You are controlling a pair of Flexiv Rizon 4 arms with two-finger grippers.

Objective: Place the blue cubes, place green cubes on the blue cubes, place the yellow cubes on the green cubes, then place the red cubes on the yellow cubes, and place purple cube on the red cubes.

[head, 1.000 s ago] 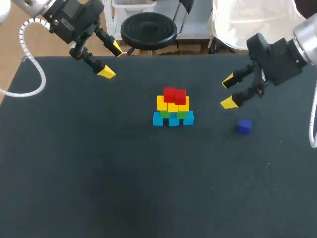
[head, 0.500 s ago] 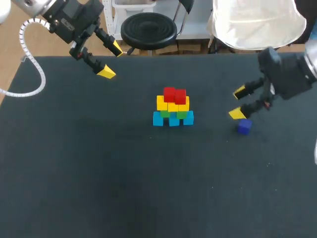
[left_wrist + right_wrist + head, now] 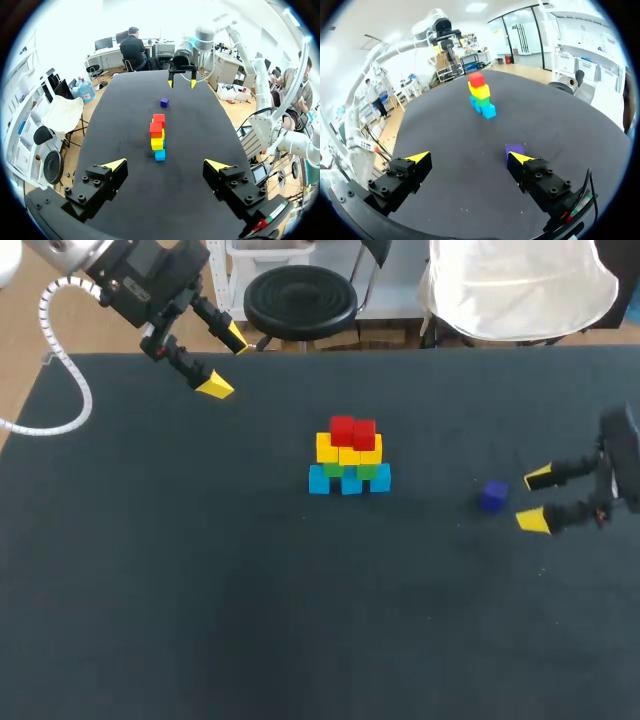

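The right arm has swung out wide. A second ago the right gripper [image 3: 537, 499] hung at 11 o'clock of the purple cube [image 3: 492, 496]; now it sits at the cube's 3 o'clock, low over the black table [image 3: 200, 590], fingers spread, gripping nothing. The left gripper [image 3: 225, 362] has not budged from 10 o'clock of the stack [image 3: 349, 457], also spread and empty. Stack and purple cube lie where they were.

From above, the build reads in full: blue cubes [image 3: 349, 481] in a row at the base, green [image 3: 370, 471] peeking between, yellow cubes [image 3: 349, 450] over them, two red cubes [image 3: 352, 430] on top. The purple cube rests alone between 3 and 4 o'clock of it, apart.

The left wrist view sees that stack [image 3: 157, 136] end-on as one narrow column, at 12 o'clock ahead of its own gripper [image 3: 166, 165], the purple cube [image 3: 164, 102] beyond and the right gripper [image 3: 181, 83] farther still.

The right wrist view settles the close detail. The purple cube [image 3: 514, 148] lies just ahead of one fingertip of its gripper [image 3: 469, 157], not in the gap. The stack [image 3: 480, 95] stands well ahead.
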